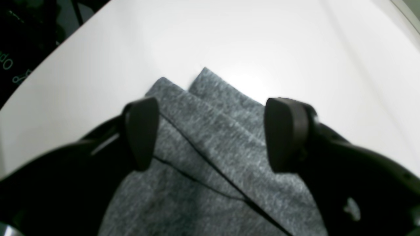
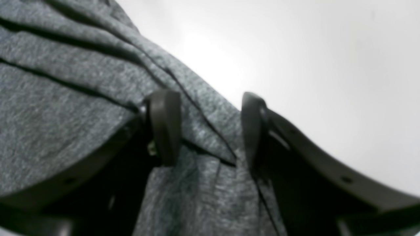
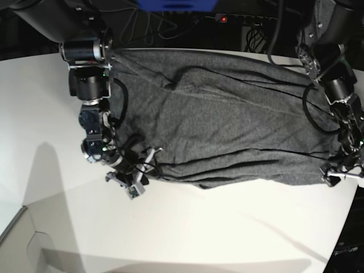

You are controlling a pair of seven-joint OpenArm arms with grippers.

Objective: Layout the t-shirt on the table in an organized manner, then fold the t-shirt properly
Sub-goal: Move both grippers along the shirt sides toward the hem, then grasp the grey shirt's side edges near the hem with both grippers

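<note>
The dark grey t-shirt [image 3: 227, 125] lies spread and wrinkled across the far half of the white table [image 3: 216, 233], its near hem bunched in folds. My right gripper [image 3: 141, 172] is at the shirt's near corner on the left of the base view. In the right wrist view this gripper [image 2: 208, 131] has its jaws apart, straddling a folded edge of the t-shirt [image 2: 82, 85]. My left gripper [image 3: 341, 173] is at the opposite corner. Close up, the left gripper [image 1: 213, 132] stands wide open above layered corners of the t-shirt [image 1: 210, 137], touching nothing.
Dark cables and equipment [image 3: 187, 17] sit behind the table's far edge. The table's curved edge [image 1: 49, 55] runs close to the left gripper, with dark space beyond. A pale flat panel [image 3: 23, 242] lies at the near left corner.
</note>
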